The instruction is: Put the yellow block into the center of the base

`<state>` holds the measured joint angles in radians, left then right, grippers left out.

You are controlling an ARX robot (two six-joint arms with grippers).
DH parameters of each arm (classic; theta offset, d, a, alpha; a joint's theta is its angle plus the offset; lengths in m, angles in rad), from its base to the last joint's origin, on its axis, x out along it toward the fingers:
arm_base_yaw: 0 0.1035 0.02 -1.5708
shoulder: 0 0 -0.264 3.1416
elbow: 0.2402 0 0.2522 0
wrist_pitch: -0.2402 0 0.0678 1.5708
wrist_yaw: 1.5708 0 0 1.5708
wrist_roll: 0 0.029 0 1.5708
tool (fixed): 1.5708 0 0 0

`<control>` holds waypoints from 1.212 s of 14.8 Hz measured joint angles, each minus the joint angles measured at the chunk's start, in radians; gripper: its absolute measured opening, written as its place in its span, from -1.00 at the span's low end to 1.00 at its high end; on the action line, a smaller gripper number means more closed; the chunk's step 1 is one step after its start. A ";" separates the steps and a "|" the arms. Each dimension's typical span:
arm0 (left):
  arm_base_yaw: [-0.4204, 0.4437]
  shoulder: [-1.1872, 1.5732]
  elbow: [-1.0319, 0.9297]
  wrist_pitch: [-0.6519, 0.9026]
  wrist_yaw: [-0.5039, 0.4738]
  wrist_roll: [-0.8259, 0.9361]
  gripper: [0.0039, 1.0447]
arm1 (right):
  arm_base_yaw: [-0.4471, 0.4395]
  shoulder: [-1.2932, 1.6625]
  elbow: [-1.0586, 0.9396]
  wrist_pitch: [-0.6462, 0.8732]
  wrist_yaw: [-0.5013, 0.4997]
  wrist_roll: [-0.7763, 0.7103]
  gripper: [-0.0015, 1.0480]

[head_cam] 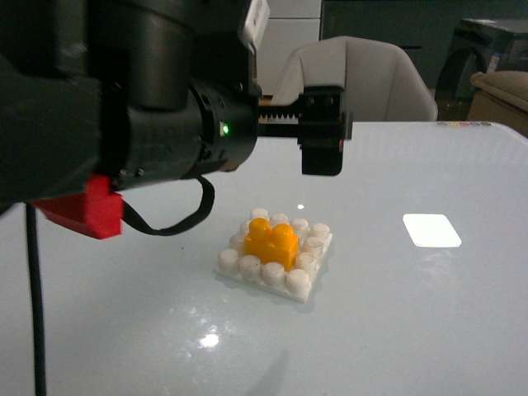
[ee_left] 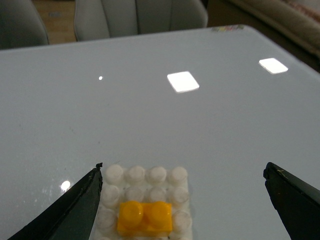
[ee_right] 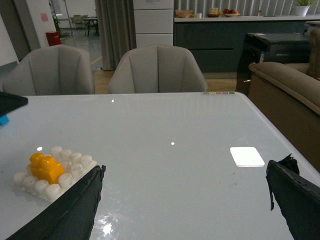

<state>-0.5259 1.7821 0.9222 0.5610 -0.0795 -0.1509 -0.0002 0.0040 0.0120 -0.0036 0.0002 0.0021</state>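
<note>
Grey chairs point(ee_right: 157, 67) behind glossy table point(ee_right: 200, 130); sofa point(ee_right: 287, 87) beside.

A glossy pale worktop point(head_cam: 429, 330) carries the white studded base point(head_cam: 276, 276) near its middle, with 1 bright rectangular patch point(head_cam: 431, 230) well apart from it.

My left arm point(head_cam: 124, 124) is a thick, glossy black cylinder with a small green light point(head_cam: 223, 129) glowing on its wrist. A bright red plastic block point(head_cam: 82, 210) juts from its underside, and a thin black cable point(head_cam: 177, 219) loops beneath. A toothed black rail runs out to my left pincer point(head_cam: 322, 136). In both wrist views, my fingers point(ee_left: 75, 210) point(ee_right: 75, 210) are matte black tapered wedges.
</note>
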 joint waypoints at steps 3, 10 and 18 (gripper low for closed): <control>-0.040 -0.288 -0.155 0.007 -0.054 0.041 0.88 | 0.000 0.000 0.000 0.000 0.000 0.000 0.88; 0.132 -1.088 -0.640 -0.202 -0.343 0.133 -0.05 | 0.000 0.000 0.000 0.000 0.000 0.000 0.88; 0.393 -1.397 -0.826 -0.267 -0.056 0.136 -0.97 | 0.000 0.000 0.000 0.000 0.000 0.000 0.88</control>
<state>-0.1333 0.3855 0.0959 0.2939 -0.1352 -0.0147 -0.0002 0.0040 0.0120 -0.0032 0.0002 0.0021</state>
